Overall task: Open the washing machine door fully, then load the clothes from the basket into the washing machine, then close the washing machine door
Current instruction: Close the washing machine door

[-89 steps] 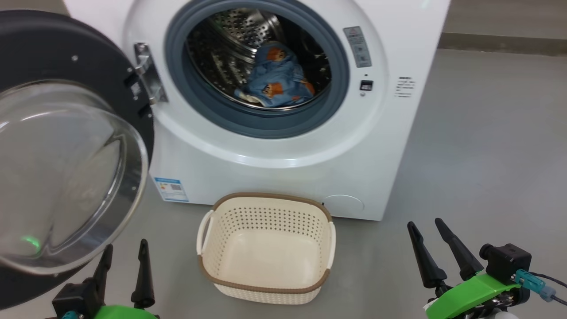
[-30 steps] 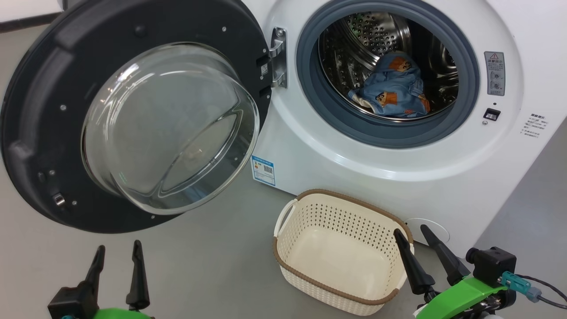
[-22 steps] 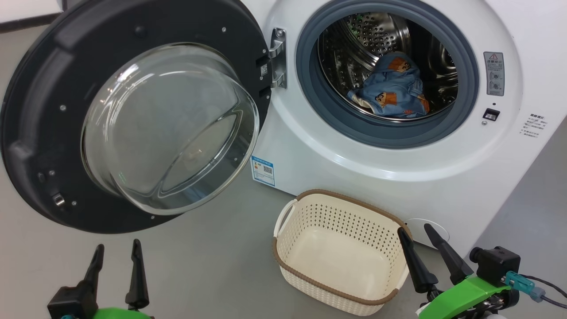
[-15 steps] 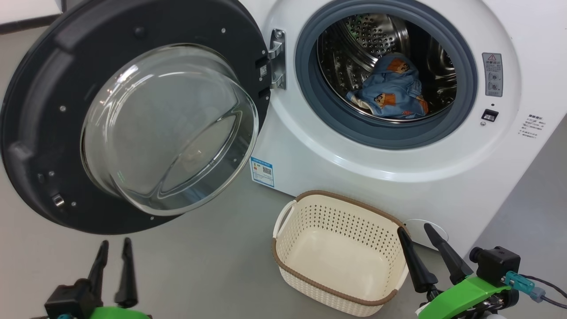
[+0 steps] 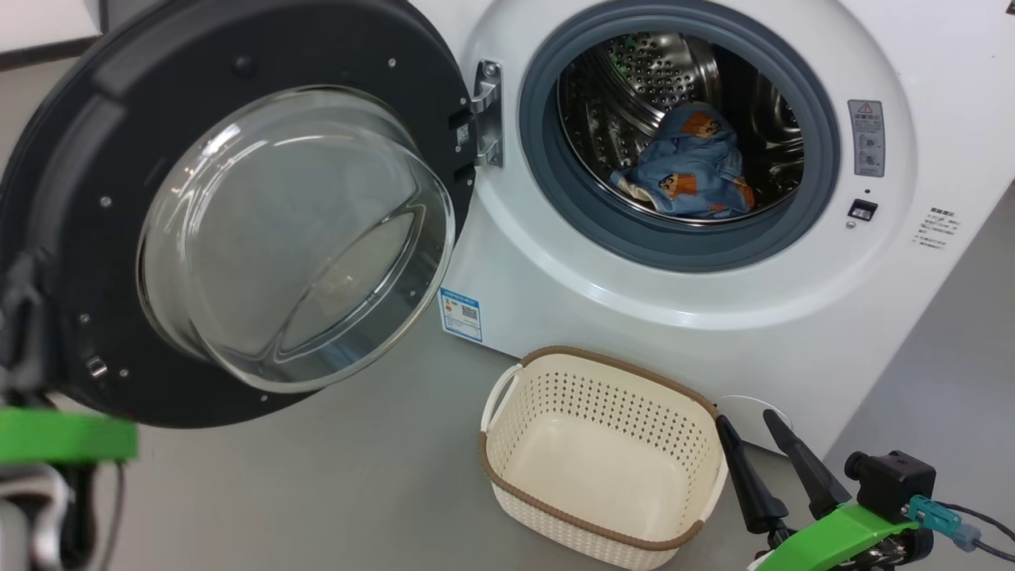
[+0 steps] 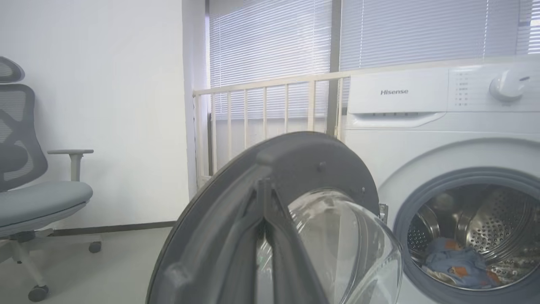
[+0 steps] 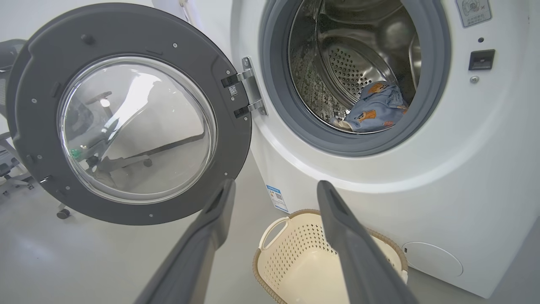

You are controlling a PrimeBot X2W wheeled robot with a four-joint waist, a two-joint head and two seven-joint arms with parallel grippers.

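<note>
**A:** Status? Where's the load?

**B:** The clothes (image 5: 688, 170) lie at the bottom of the drum (image 5: 634, 87), close to its front edge, just behind the grey seal (image 5: 555, 206). The basket (image 5: 603, 361) sits on the floor (image 5: 317, 492) against the bottom front edge of the washing machine (image 5: 634, 309), under the opening. Nothing in it that I can see. Loading looks done, imo; closing is what's left.

**A:** Jaws?

**B:** My left gripper (image 6: 265, 219) has its fingers pressed together w/ nothing btwn them. It's up by the outer edge of the washing machine door (image 5: 293, 238), on the side opposite the hinge (image 5: 485, 111). Can't tell if I'm touching the rim (image 5: 238, 47). My right gripper (image 5: 747, 432) has its fingers spread wide, holding nothing, low by the basket's right corner.

**A:** Door?

**B:** Wide open, glass bowl (image 7: 135, 126) facing out into the room.

**A:** What can go wrong?

**B:** A few things, I reckon:
1. The rim's glossy & curved, so shut fingertips pushing off-centre could skid off and the door would swing back.
2. The cloth is near the drum's front edge. If a fold hangs over the seal, the bowl pinches it & the latch (image 5: 97, 366) won't catch.
3. A weak push leaves the door resting on the seal, unlatched.
4. My right arm hangs near the swing path and could get clipped if I lean in.
5. I can't tell if the door's bottom edge clears the basket.
</note>
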